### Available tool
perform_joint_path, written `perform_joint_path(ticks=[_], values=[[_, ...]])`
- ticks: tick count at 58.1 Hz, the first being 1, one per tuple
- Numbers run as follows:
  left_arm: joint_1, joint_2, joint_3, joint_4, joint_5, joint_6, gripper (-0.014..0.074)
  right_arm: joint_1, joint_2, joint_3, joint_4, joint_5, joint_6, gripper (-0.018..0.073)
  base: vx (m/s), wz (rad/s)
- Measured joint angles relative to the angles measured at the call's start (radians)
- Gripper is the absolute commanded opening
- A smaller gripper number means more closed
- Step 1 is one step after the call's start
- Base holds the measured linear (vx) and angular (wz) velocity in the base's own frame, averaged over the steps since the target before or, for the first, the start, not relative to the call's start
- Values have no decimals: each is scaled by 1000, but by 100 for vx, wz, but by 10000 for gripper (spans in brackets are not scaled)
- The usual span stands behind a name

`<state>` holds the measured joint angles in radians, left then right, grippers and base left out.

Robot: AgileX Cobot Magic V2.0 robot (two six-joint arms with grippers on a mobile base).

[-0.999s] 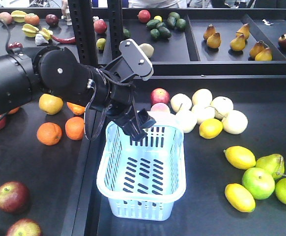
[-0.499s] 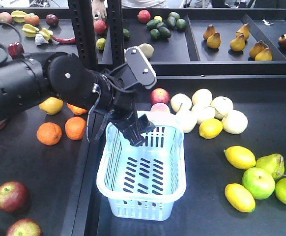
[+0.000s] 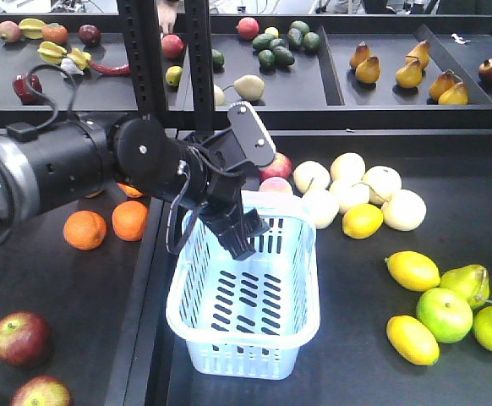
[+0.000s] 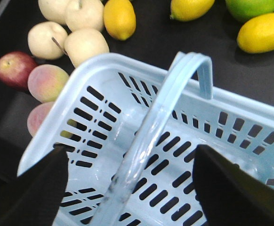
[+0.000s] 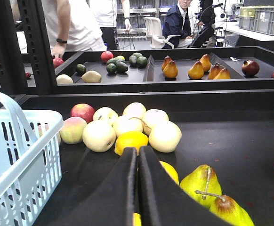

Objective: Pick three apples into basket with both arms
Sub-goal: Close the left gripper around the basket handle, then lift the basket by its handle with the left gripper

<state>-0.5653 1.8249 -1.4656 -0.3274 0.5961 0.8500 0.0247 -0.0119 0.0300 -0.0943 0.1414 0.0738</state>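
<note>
2 black tabletops point(image 3: 356, 355) strewn with fruit point(image 3: 412, 271); left hand point(image 4: 127, 153) spread above basket point(image 3: 243, 340), right hand point(image 5: 137, 188) pressed together.

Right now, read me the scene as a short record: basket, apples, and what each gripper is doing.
container: basket, pale blue, upright mid-table, nothing inside
fruit to pick: two dark red apples at the near left, outside the basket; a third cannot be picked out for certain
left arm: left gripper open, empty, above the basket's far end
right arm: right gripper shut, empty, low over the table
progress: no apple in the basket yet
</note>
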Motion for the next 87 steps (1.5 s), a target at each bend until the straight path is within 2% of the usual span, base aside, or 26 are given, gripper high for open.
perform_joint_path(ticks=[20,28,35,46,50,67,76,87], values=[[0,42,0,0,-34,1,513,0,0,0,0,0,0,-5,0,0],[0,59,0,0,-39,1,459,0,0,0,0,0,0,-5,0,0],[0,71,0,0,-40,1,344,0,0,0,0,0,0,-5,0,0],[0,73,-1,3,-49,4,67,0,0,0,0,0,0,-5,0,0],[0,71,-3,11,-48,11,-8,0,0,0,0,0,0,-5,0,0],[0,-45,-3,-1,-7,-14,-8,0,0,0,0,0,0,-5,0,0],[0,-159,-3,0,29,-87,-8,0,0,0,0,0,0,-5,0,0],[0,-299,-3,4,171,-194,-6,0,0,0,0,0,0,-5,0,0]])
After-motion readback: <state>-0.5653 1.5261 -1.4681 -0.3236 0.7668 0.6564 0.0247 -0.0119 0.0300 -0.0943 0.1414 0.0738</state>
